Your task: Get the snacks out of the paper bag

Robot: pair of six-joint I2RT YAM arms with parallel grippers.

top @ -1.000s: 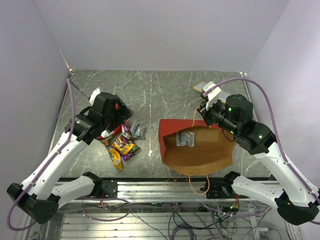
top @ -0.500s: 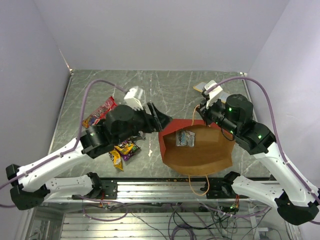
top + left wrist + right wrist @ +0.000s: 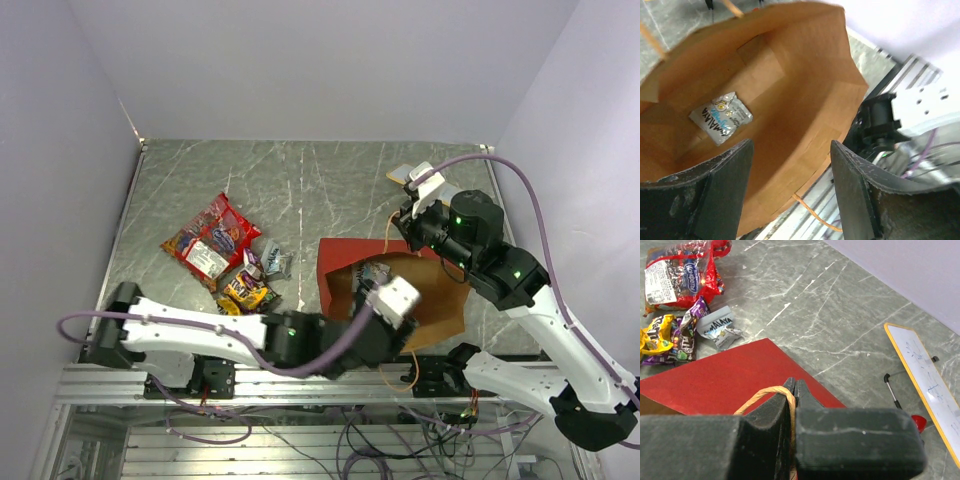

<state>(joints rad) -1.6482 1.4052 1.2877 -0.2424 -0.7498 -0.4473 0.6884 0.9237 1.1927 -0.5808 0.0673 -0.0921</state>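
The brown paper bag (image 3: 435,310) lies on its side with a red panel (image 3: 340,255) facing up. My right gripper (image 3: 794,386) is shut on its thin loop handle (image 3: 757,397) and holds the mouth up. My left gripper (image 3: 791,144) is open and empty, hovering at the bag's mouth. One silver-blue snack packet (image 3: 722,117) lies deep inside the bag (image 3: 790,90). On the table left of the bag lie a red chip bag (image 3: 210,240), a silver-blue packet (image 3: 276,262) and yellow and purple wrappers (image 3: 245,290).
A white board with a yellow rim (image 3: 925,385) and a small black-handled tool (image 3: 892,390) lie behind the bag at the back right. The bag's other handle (image 3: 400,365) hangs over the table's metal front rail (image 3: 300,375). Walls close in on both sides.
My left arm has swung from the snack pile on the left, across the front, to the bag's mouth, with its jaws narrowing a little. The red chip bag lies uncovered. The right arm has not moved.
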